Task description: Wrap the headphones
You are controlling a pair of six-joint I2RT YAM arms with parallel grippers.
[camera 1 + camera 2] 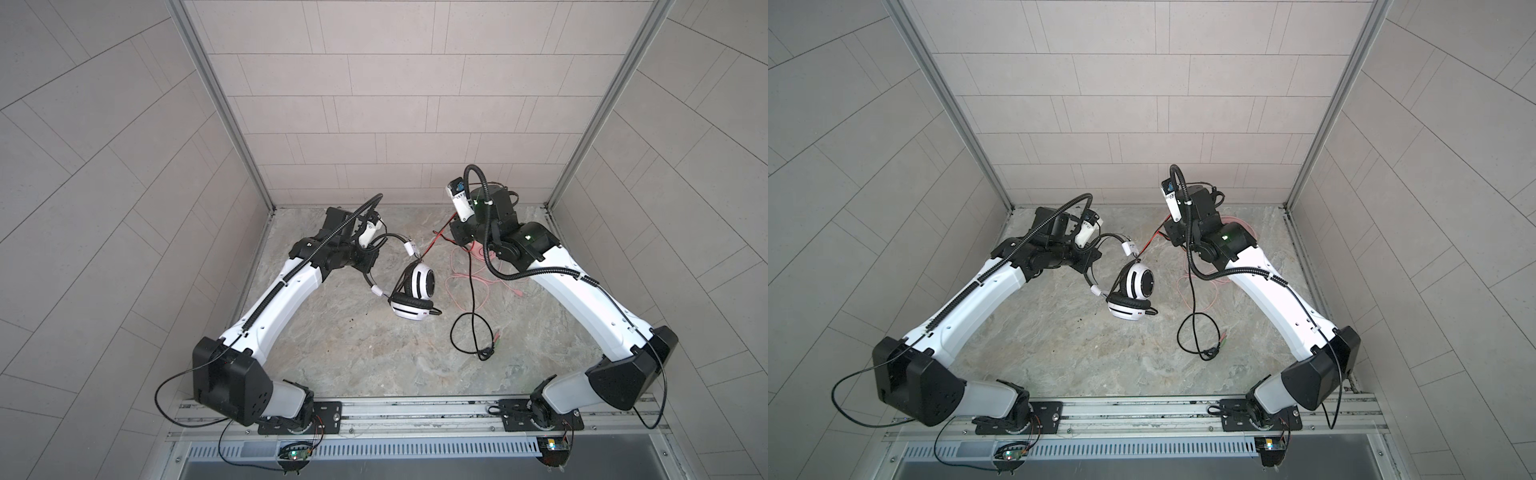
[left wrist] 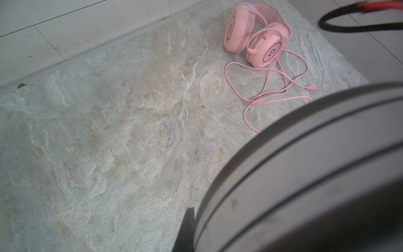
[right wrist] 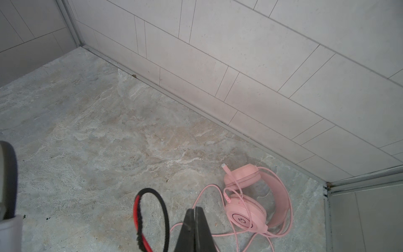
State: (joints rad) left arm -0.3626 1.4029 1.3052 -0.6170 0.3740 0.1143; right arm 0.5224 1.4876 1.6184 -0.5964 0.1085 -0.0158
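White-and-black wire-band headset (image 1: 417, 286) is held by clamped left gripper (image 1: 366, 268) | its black-red cable (image 1: 471, 291) is pinched by closed right gripper (image 3: 194, 209), presumably drawn out for winding | pink plastic headset (image 2: 257, 32) is seen unwrapped, back-right corner.

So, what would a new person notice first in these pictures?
First, the white-and-black headset at mid-table, gripped by the left pincer. Next, the right pincer is shut on its black and red cable. A pink headset lies alone near the far right corner.
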